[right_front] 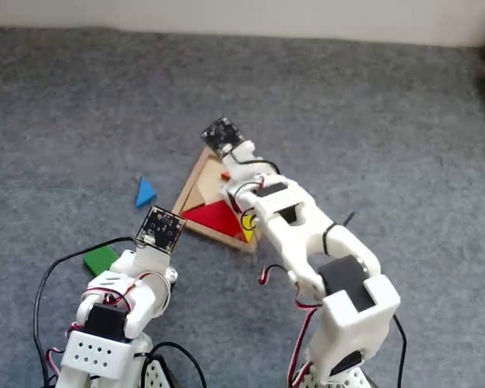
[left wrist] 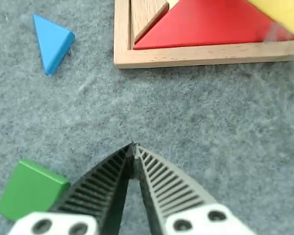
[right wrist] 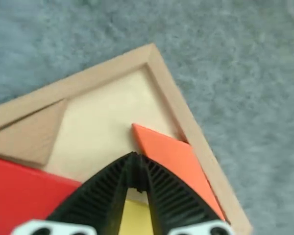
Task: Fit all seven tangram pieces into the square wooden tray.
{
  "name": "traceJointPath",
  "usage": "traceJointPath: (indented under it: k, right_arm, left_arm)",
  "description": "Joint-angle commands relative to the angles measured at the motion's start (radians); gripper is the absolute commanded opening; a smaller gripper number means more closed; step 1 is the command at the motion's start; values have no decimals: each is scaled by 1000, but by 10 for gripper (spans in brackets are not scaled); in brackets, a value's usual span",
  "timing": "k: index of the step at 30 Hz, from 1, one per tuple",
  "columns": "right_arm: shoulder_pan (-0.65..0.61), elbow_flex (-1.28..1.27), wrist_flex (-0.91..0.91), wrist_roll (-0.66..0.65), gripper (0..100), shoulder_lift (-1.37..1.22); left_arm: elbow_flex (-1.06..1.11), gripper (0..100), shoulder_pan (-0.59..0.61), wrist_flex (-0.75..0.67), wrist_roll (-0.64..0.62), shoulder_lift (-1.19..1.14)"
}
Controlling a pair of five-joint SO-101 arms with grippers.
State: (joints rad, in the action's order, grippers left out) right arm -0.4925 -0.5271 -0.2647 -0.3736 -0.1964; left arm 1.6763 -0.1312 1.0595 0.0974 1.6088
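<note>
Two pieces lie loose on the grey carpeted bench (left wrist: 220,122) beside the square wooden tray (left wrist: 186,56): a blue wooden triangle (left wrist: 51,41) and a green square block (left wrist: 29,188). Your left gripper (left wrist: 134,147), jaws together, sits nearest, with that block just beside it. Your right gripper (right wrist: 134,156), likewise closed, hovers over the tray's orange parallelogram (right wrist: 179,161).

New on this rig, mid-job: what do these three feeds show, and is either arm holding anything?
Two robot arms sit side by side on grey carpet. The high view looks down on both; the other two come from a camera on each wrist. The left pincer is shut and empty, near a blue triangle and a green piece. The right pincer, also shut and empty, hangs over the wooden tray, which holds a red triangle, yellow piece, orange piece and plain wooden triangle.
</note>
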Motion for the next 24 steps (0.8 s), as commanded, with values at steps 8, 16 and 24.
traceJointPath:
  k: [8, 16, 24]
  right_arm:
    - [22, -191, 12, -6, 4, 424]
    - [54, -332, -263, -8, 4, 780]
    - [139, -280, -659, 0, 4, 1066]
  left_arm:
    - [28, 6, 4, 0, 8, 8]
    - [28, 6, 4, 0, 8, 8]
    - [28, 6, 4, 0, 8, 8]
